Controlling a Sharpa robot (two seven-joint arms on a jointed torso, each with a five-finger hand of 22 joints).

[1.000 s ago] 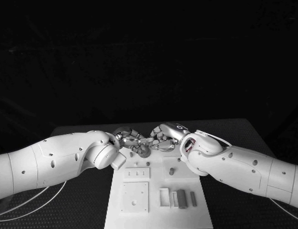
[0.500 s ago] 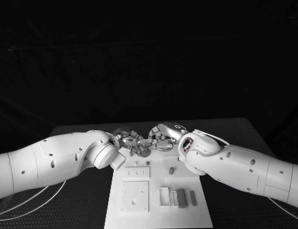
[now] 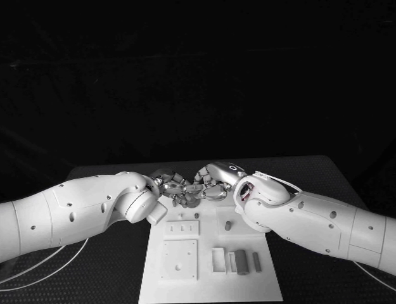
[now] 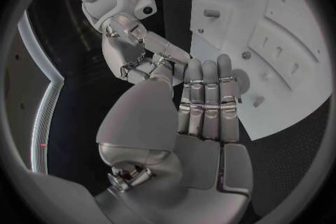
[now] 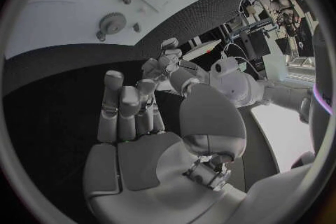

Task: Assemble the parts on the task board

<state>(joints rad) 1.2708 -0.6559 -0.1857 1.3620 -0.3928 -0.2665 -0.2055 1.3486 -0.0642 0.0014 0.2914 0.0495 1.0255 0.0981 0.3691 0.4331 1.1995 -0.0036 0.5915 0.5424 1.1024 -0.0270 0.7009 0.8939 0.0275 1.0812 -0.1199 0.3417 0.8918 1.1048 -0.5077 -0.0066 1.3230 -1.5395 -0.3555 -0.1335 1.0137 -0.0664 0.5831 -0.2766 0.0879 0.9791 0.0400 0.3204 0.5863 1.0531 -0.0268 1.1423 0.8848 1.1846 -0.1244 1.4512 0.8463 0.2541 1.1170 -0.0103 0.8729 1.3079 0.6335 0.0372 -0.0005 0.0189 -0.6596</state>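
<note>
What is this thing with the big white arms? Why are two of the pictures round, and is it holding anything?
It is a robot with two white arms, each ending in a silver hand. The square picture comes from a camera on its head, looking down at a black table. The round ones come from little cameras at its wrists, so each shows its own hand up close: the left hand and the right hand. On the table lies a white task board with small grey parts on it, such as a gear and a few blocks. Both hands hover at the board's far end, fingers stretched out, and neither seems to hold anything.
</note>
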